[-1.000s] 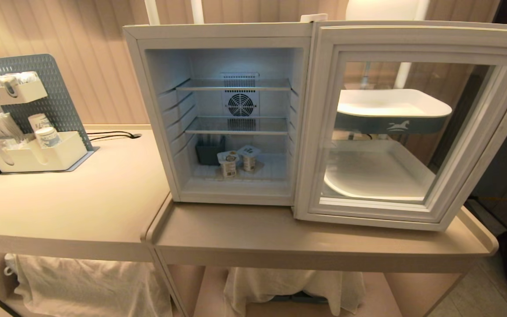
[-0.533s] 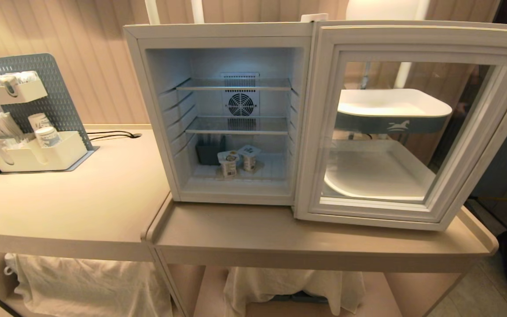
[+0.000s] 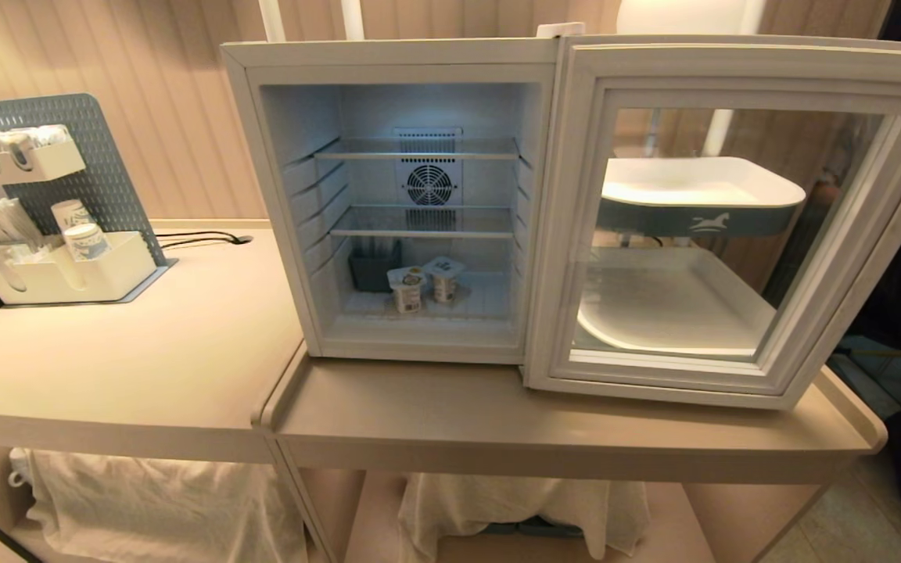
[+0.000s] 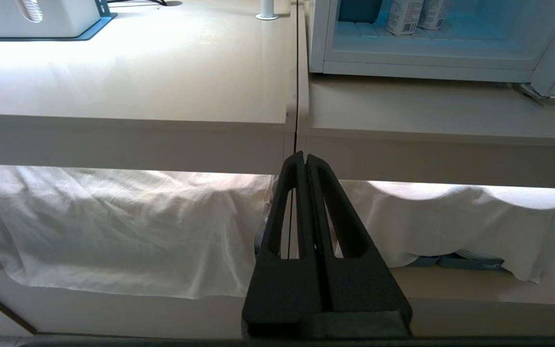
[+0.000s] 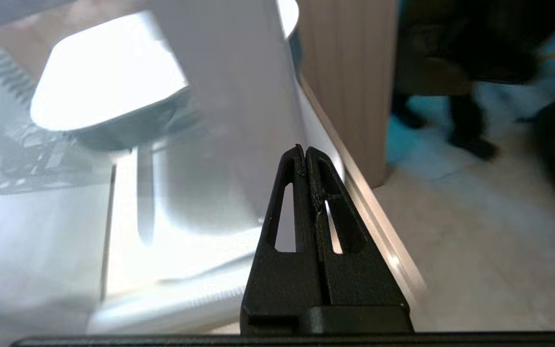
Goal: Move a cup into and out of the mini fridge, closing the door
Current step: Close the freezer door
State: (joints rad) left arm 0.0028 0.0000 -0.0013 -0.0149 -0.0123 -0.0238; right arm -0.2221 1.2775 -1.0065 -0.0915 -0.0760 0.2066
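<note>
The mini fridge (image 3: pixel 403 195) stands on the right-hand section of a beige bench (image 3: pixel 497 422), its door (image 3: pixel 740 219) swung wide open to the right so the glass pane faces the head camera and a white tray-like shelf shows through it. Inside, under a lit interior with a rear fan (image 3: pixel 428 185) and two wire shelves, two small white cups (image 3: pixel 406 289) with printed labels sit side by side on the fridge floor, just beside a dark bin (image 3: pixel 374 267) at the back left corner. On the left-hand bench section, well apart from the fridge, a grey pegboard organiser (image 3: pixel 59 203) holds white trays with more cups and sachets. White cloths (image 4: pixel 113 226) hang over the lower shelves beneath the bench. The left gripper (image 4: pixel 305 159) hangs low in front of the bench edge, level with the seam between the two sections, its black fingers pressed together and holding nothing. The right gripper (image 5: pixel 305 150) points toward the inner face of the open door near the bench's right end, its fingers likewise closed and empty. Neither gripper appears in the head view.
</note>
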